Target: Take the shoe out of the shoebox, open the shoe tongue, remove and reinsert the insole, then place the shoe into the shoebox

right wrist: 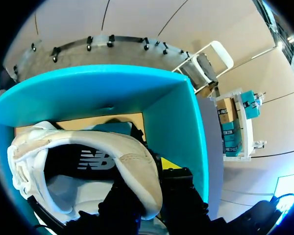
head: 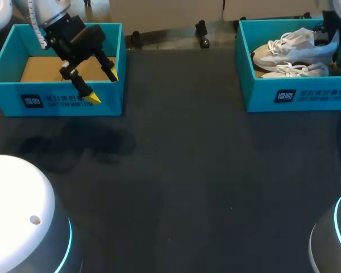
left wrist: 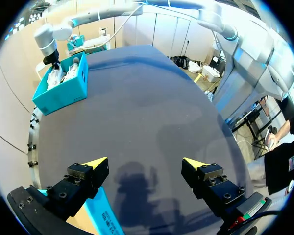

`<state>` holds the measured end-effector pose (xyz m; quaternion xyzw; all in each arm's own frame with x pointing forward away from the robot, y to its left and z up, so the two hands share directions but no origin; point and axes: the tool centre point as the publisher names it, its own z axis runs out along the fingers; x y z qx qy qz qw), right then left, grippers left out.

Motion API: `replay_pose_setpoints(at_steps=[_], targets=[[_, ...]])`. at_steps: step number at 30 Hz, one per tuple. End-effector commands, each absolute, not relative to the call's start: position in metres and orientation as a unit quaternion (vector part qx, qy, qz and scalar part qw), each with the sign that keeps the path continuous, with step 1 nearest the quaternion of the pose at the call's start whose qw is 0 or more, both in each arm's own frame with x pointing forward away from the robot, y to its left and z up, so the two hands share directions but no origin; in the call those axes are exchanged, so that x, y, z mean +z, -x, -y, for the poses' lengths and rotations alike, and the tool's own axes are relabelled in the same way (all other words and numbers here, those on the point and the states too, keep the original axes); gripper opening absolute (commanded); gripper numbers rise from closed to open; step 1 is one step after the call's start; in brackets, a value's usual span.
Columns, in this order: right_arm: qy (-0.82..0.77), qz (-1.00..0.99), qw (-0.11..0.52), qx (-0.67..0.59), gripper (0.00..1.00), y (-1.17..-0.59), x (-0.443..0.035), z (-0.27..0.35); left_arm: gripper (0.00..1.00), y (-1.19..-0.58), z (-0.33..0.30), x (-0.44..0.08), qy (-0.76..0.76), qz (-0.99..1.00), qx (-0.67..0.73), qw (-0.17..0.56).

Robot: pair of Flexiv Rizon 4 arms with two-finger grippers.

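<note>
While the table [head: 187, 182] is occupied by the shoebox [head: 295, 94] and, well to the shoebox's left, a second box [head: 57, 99], the shoe [head: 298, 45] is logged inside the shoebox, heel collar pinched by the right gripper [right wrist: 153, 171], and the left gripper [left wrist: 144, 164], fingers spread wide, is held above that second box.

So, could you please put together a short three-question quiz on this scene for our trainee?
1. True or false: the left pincer is open and holds nothing.
2. How many shoes lie in the right shoebox? A) one B) two C) none
3. Fill in: the left pincer hangs over the ___ shoebox.
Key: 1 true; 2 B; 3 left, that is, the left shoebox.
</note>
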<state>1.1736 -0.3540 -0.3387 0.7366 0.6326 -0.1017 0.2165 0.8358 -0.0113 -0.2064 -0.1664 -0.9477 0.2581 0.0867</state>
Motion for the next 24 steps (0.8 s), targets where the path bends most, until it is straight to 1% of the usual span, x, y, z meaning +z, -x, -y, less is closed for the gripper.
replay_pose_setpoints(at_steps=[1,15,16,17,18,20,21,24], targets=[[-0.739,-0.630,0.213,-0.104,0.00,-1.178,-0.346,0.354,1.00,-0.835,0.011,-0.206,0.166,0.948,0.257,0.086],[-0.746,-0.628,0.199,-0.104,0.00,-1.177,-0.362,0.354,1.00,-0.835,0.011,-0.206,0.166,0.948,0.257,0.086],[-0.745,-0.628,0.198,-0.103,0.04,-1.177,-0.362,0.355,1.00,-0.835,0.011,-0.206,0.166,0.948,0.257,0.086],[-0.745,-0.629,0.197,-0.103,0.18,-1.177,-0.362,0.355,1.00,-0.835,0.011,-0.206,0.166,0.948,0.257,0.086],[-0.744,-0.630,0.197,-0.104,0.23,-1.177,-0.362,0.355,1.00,-0.835,0.011,-0.206,0.166,0.948,0.257,0.086],[-0.744,-0.630,0.196,-0.104,0.25,-1.177,-0.362,0.357,1.00,-0.835,0.011,-0.206,0.166,0.948,0.257,0.086],[-0.744,-0.631,0.196,-0.105,0.27,-1.177,-0.361,0.357,1.00,-0.835,0.011,-0.206,0.166,0.948,0.257,0.086],[-0.743,-0.632,0.195,-0.105,0.28,-1.176,-0.358,0.357,1.00,-0.835,0.011,-0.206,0.166,0.948,0.257,0.086]])
